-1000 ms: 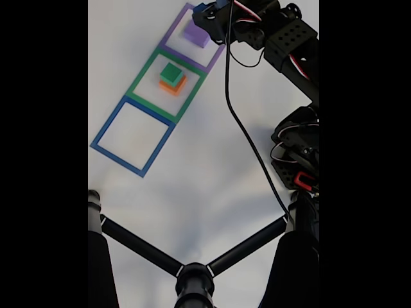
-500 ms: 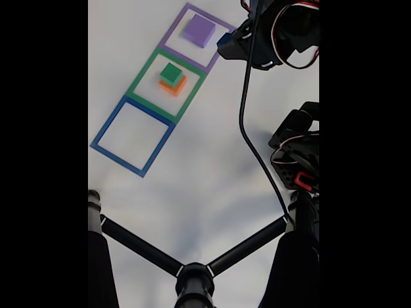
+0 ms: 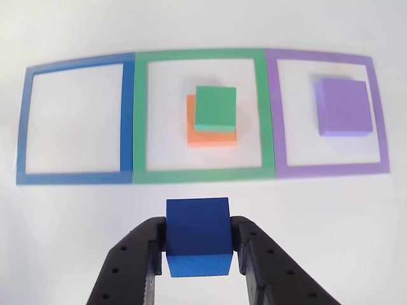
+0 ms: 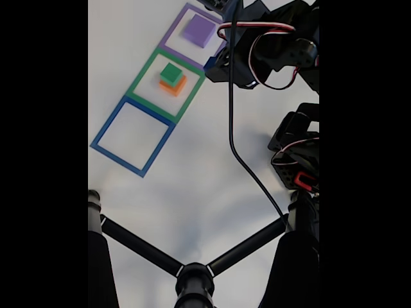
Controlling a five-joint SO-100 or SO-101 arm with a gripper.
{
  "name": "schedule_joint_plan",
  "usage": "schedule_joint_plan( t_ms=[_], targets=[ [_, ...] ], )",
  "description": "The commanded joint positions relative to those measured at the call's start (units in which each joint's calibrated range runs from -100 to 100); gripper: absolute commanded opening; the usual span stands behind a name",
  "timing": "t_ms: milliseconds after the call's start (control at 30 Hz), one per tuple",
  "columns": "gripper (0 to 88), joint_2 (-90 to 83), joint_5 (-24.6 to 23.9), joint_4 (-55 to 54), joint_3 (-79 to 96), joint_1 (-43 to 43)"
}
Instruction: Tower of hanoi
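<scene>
Blue cube point(image 3: 198, 236) sits clamped between the two black fingers point(image 3: 141, 260) of the gripper point(image 3: 198, 257), near edge of the other view, centre. Jaws closed on the cube's left and right faces; its top face and front face are exposed. Cube appears lifted above the white table point(image 3: 76, 222), though the height cannot be judged.

Far of the gripper in that view, three taped square outlines lie in a row, touching side to side: blue frame point(image 3: 25, 121) at left, green frame point(image 3: 198, 54) in the middle, purple frame point(image 3: 376, 114) at right. Inside the green frame, a green cube point(image 3: 215, 109) rests on an orange block point(image 3: 210, 136), set slightly right and far of the orange one's centre, so the orange shows at left and near. Inside the purple frame, a purple block point(image 3: 344, 107) lies flat, right of centre.

Fixed view: the frames run diagonally, purple frame point(image 4: 172, 32) farthest, green frame point(image 4: 142, 77), then blue frame point(image 4: 106, 131) nearest. The arm point(image 4: 270, 48) reaches in from the right, its head just beside the purple and green frames' right edge. A black cable point(image 4: 241, 160) trails down from it. A black tripod point(image 4: 192, 276) fills the near foreground.
</scene>
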State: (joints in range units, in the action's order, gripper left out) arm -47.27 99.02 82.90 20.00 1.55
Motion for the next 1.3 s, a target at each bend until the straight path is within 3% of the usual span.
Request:
schedule_joint_plan(
  t_ms=[0, 267, 667, 1267],
  targets=[
    [3.2, -3.8, 1.0, -18.5, 15.7, 0.4],
    [2.8, -7.9, 1.0, -43.4, 36.7, 2.6],
    [3.0, 1.9, 1.0, -74.8, 51.2, 4.4],
    [3.4, 12.6, 1.0, -91.2, 54.9, 4.4]
  ],
)
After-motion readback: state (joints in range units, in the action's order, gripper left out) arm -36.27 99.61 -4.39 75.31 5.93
